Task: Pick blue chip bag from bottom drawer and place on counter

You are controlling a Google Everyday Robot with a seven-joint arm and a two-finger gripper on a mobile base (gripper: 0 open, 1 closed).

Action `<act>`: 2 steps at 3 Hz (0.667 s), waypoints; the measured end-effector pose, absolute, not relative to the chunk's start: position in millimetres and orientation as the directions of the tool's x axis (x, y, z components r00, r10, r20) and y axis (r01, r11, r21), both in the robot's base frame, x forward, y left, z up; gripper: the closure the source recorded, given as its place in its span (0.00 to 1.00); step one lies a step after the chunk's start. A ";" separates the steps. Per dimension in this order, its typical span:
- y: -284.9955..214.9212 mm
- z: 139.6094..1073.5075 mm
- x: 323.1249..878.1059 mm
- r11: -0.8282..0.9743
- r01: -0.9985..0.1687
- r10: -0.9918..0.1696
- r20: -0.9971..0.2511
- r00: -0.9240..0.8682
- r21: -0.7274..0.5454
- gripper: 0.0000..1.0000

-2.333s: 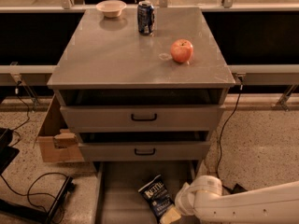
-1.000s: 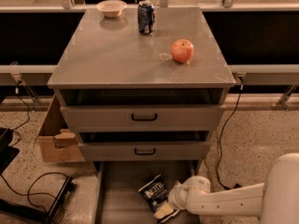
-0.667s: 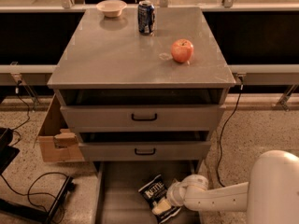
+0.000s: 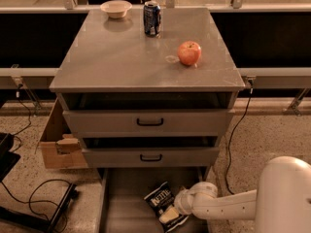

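A small dark-blue chip bag (image 4: 159, 197) with a white label panel lies on the grey floor of the open bottom drawer (image 4: 121, 205), at the bottom centre of the frame. The bag sits a little right of the drawer's middle and is tilted, with its lower end pointing toward the lower right.

The robot's tool (image 4: 168, 214) is at the bag's lower end, with a pale yellowish tip over the lower half of the bag's front. The tool is open, not clenched on the bag. The white arm (image 4: 226, 205) reaches in low from the lower right corner of the frame, where a large rounded white part fills the corner.

Above the bottom drawer are the middle drawer (image 4: 184, 157) and the top drawer (image 4: 194, 122), each with a black handle.

The cabinet's grey worktop (image 4: 121, 57) fills the upper centre of the frame. It carries a red apple (image 4: 189, 53) toward the right, a blue soda can (image 4: 152, 18) standing upright near the back, and a pale bowl (image 4: 116, 8) at the back left corner.

On the speckled floor to the cabinet's left are an open cardboard box (image 4: 58, 149) and black cables (image 4: 26, 193).
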State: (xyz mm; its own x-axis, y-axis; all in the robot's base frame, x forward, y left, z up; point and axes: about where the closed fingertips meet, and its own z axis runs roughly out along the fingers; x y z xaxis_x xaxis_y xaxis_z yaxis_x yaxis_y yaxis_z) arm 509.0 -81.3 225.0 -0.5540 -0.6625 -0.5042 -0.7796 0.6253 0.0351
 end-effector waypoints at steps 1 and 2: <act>-78.6 194.7 518.6 0.621 -0.782 -0.659 -0.505 -0.557 0.052 0.00; -75.7 154.1 520.5 0.614 -0.785 -0.672 -0.471 -0.572 0.078 0.00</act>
State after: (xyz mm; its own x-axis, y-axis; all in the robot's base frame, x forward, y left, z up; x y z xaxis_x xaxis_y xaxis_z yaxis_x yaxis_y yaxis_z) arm 520.5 -75.7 154.1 -0.5720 -0.6718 -0.4707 -0.7854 0.6141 0.0781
